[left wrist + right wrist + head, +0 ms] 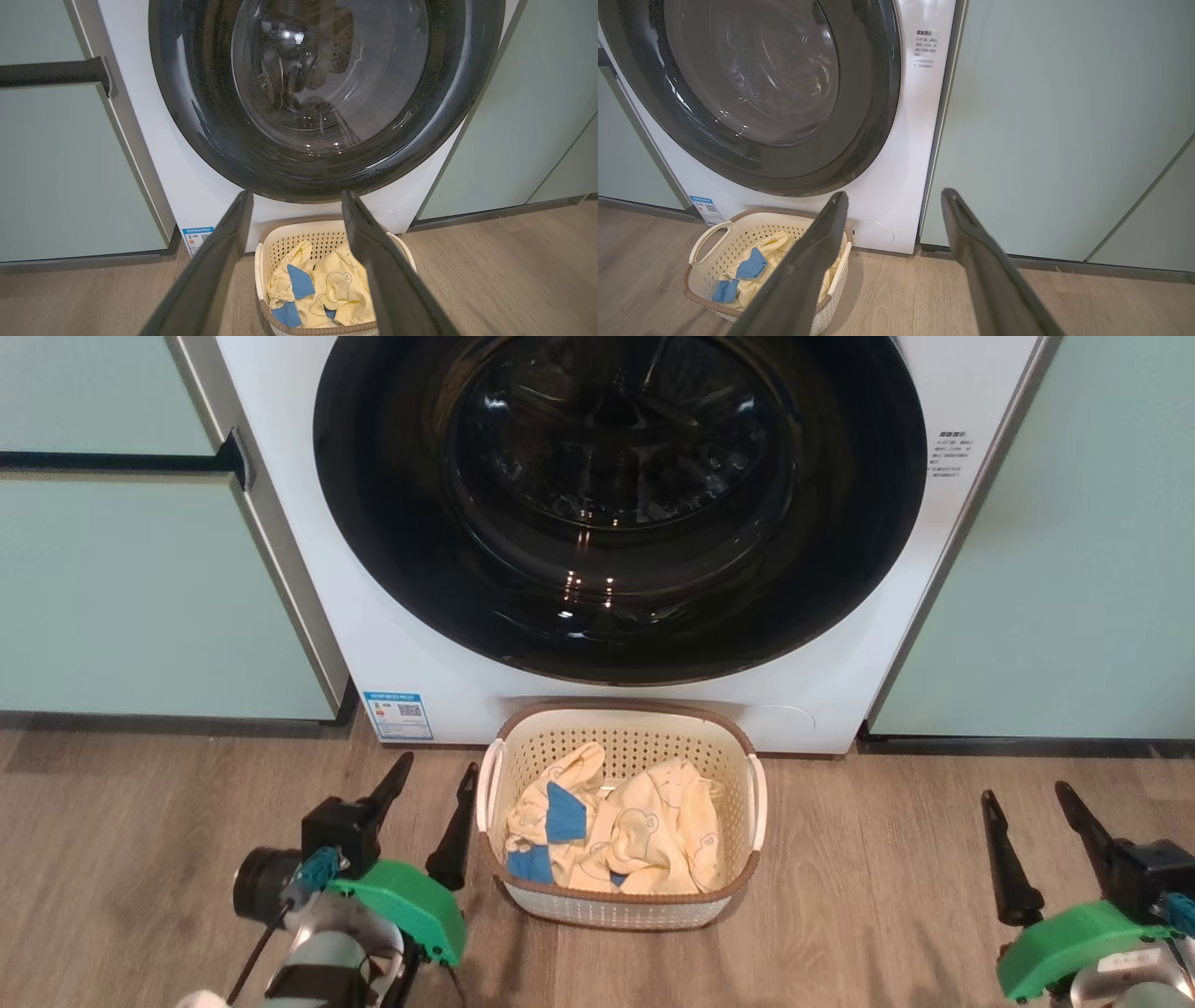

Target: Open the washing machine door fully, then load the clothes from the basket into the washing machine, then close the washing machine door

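Observation:
The white washing machine [280, 457] stands ahead with its round black washing machine door [621, 616] shut flat against the front; the door [322, 177] [784, 172] fills the upper part of both wrist views. On the floor right below it sits the cream basket [624, 719] holding pale yellow clothes [653, 831] with blue patches. My left gripper [437, 767] is open, low, just left of the basket. My right gripper [1025, 791] is open, well to the basket's right. Both hold nothing.
Pale green cabinets [140, 588] flank the machine on both sides, with a dark handle bar [112, 460] on the left one. A blue sticker [399, 715] sits low on the machine's front. The wood floor [887, 877] spreads around the basket.

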